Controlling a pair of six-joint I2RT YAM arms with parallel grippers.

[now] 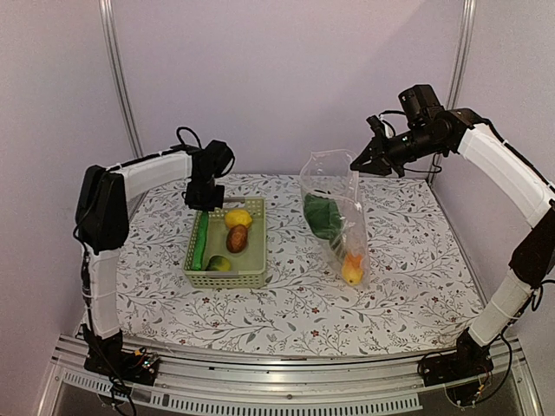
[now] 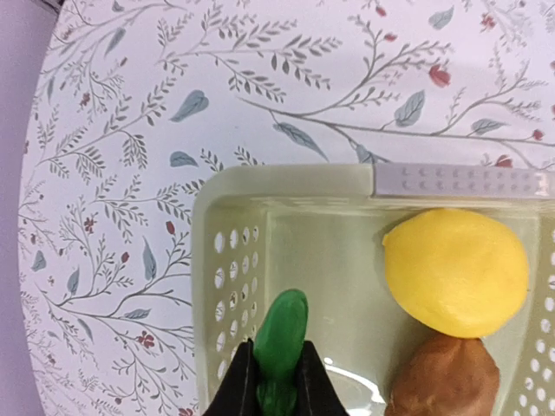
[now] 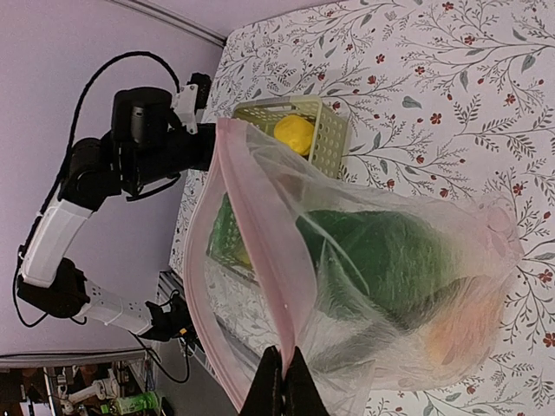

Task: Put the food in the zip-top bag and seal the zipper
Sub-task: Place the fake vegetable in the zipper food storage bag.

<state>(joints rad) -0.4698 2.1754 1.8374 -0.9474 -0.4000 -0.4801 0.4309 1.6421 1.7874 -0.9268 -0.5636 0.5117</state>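
The long green cucumber lies along the left wall of the pale green basket, and my left gripper is shut on its end. Beside it in the basket are a yellow lemon and a reddish-brown round piece. My right gripper is shut on the pink zipper and holds the zip-top bag up with its mouth gaping. Inside the bag are the leafy green and an orange-yellow piece.
The basket stands left of centre on the floral tablecloth, with a third small yellow-green piece at its near end. The bag's bottom rests on the cloth right of the basket. Metal frame posts rise at the back corners.
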